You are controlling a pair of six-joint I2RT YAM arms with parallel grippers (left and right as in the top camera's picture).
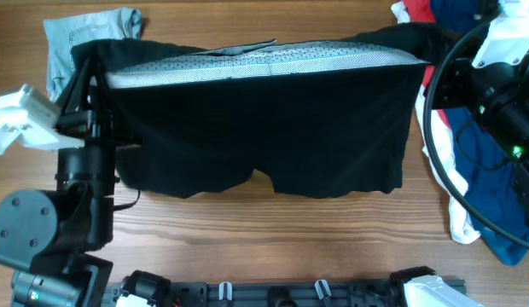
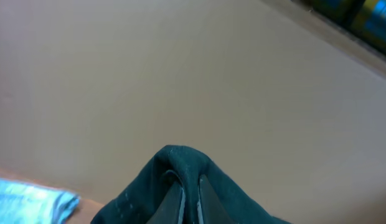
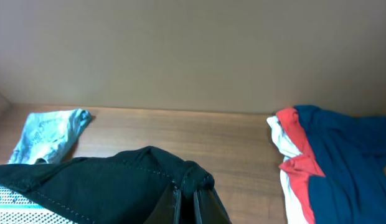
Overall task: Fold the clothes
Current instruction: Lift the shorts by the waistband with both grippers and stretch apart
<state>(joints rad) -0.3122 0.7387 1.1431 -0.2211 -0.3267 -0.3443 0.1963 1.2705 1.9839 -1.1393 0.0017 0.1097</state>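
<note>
Denim piece [image 1: 77, 38] at far-left corner; red/white/blue pile [image 1: 478, 170] along right edge. Black garment [image 1: 264, 128] spread across table [image 1: 273, 247] centre, far hem pinched tight in L gripper [image 2: 190, 196] & R gripper [image 3: 187, 202], both reaching fwd.

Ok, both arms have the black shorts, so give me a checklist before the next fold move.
1. Left jaws shut on the black shorts: ok, fabric is pinched in the left wrist view.
2. Right jaws shut on the other corner: ok.
3. Waistband stretched straight between the arms: ok.
4. Leg hems flat on the table: cannot tell from overhead.
5. Light blue garment apart from the shorts: cannot tell, they overlap in the overhead view.
</note>
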